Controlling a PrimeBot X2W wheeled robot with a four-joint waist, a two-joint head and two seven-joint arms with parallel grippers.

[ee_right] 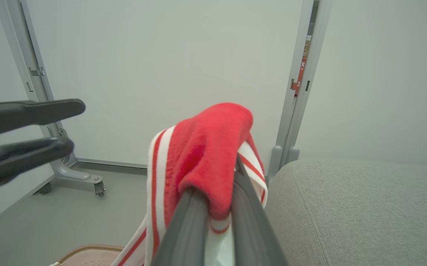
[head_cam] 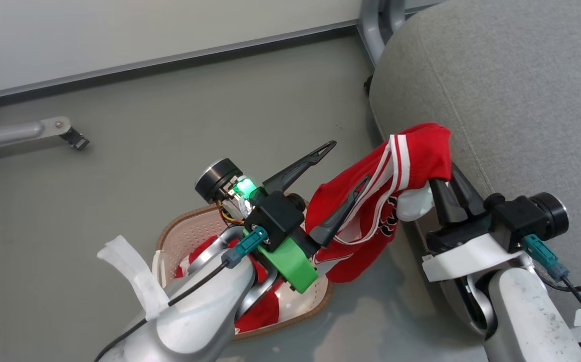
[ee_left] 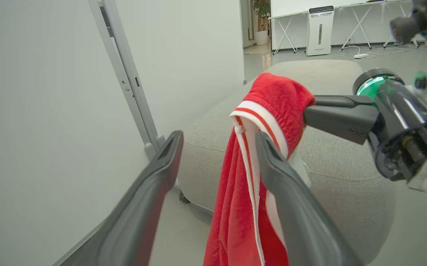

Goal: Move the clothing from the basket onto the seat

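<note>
held: right gripper pinched shut on red striped garment at left edge of grey seat | left gripper wide open beside its hanging part | risk: release here (1 more red garment lies in basket) lets it slide to floor

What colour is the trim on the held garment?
The garment has white trim with a red stripe; best in left wrist view.

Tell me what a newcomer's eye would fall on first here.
The red garment with white stripes, pinched by the right gripper, hangs by the grey seat. The left gripper stands wide open beside it, above the basket, where more red clothing lies.
</note>
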